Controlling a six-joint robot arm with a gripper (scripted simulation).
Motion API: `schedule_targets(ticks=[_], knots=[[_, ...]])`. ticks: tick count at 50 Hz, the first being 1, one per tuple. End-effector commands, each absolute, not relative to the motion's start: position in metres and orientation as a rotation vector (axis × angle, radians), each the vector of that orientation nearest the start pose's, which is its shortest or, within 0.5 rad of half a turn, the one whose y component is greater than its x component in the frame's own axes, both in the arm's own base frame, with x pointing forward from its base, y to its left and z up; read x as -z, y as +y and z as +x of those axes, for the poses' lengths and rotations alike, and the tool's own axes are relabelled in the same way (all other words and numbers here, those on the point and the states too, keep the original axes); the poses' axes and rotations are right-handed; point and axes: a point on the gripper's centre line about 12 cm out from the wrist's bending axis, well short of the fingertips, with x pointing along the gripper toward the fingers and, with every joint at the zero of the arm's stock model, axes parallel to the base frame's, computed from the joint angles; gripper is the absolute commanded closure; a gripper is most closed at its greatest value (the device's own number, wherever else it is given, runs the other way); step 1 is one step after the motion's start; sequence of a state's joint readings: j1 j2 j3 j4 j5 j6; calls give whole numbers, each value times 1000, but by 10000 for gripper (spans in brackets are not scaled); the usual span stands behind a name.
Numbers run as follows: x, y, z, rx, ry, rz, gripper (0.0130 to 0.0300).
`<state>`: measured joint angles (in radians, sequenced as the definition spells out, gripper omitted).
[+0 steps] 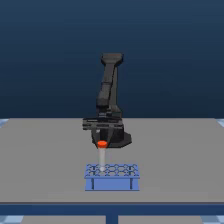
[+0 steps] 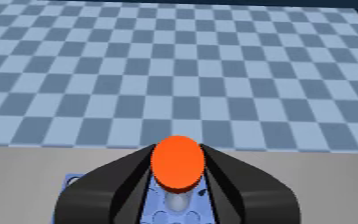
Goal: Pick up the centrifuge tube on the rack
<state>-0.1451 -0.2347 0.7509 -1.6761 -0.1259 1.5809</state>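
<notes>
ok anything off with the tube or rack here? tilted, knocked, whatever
Nothing stands out. The tube stands upright with its orange cap between the pincer fingers, its lower end at the blue rack. The rack sits square on the grey table. No spill or damage visible.

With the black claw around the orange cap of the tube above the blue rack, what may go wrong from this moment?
1. The black claw seems to hold the slim pale tube with the round orange-red cap only near the cap; the tube may slip or tilt.
2. Its lower end looks still at the small blue rectangular rack with round holes, so a sideways move may catch a hole and drag or tip the rack.
3. The rack stands near the grey table's front edge.
</notes>
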Motion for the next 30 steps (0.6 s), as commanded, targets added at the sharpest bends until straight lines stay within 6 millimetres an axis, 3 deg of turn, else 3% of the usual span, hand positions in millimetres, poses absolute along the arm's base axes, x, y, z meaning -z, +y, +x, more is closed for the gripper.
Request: schedule_targets(ticks=[1, 30], knots=[[-229, -36, 349, 1, 525, 0, 300], [-246, -36, 349, 1, 525, 0, 300]])
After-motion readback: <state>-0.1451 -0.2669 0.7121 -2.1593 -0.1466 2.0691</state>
